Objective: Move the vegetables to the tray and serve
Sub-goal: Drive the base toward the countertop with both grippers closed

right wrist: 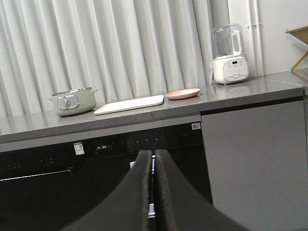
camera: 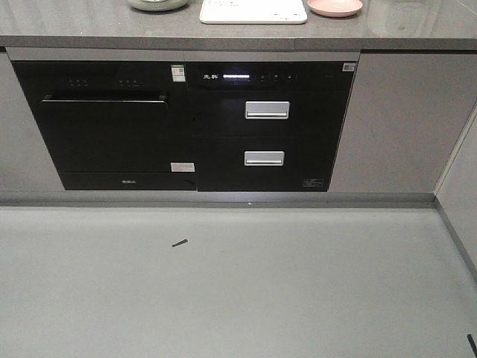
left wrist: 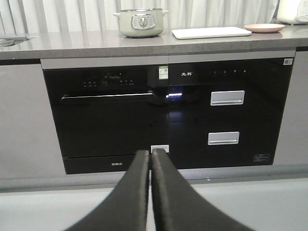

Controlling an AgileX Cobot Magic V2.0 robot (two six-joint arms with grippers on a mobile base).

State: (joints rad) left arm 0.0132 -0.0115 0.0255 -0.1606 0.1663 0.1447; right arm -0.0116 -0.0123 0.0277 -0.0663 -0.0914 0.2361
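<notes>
The cream-white rectangular tray (camera: 253, 11) lies on the grey counter; it also shows in the left wrist view (left wrist: 211, 32) and the right wrist view (right wrist: 130, 104). A round pink plate (camera: 335, 7) sits just right of it, also in the left wrist view (left wrist: 264, 28) and right wrist view (right wrist: 182, 93). No lettuce leaf shows in any view. My left gripper (left wrist: 150, 153) is shut and empty, well short of the counter, facing the black appliances. My right gripper (right wrist: 153, 154) is shut and empty, also away from the counter.
A pale green pot (left wrist: 141, 22) stands left of the tray. A white blender (right wrist: 229, 55) stands at the counter's right. Black built-in appliances (camera: 182, 123) with drawer handles fill the cabinet front. A small dark scrap (camera: 179, 242) lies on the grey floor.
</notes>
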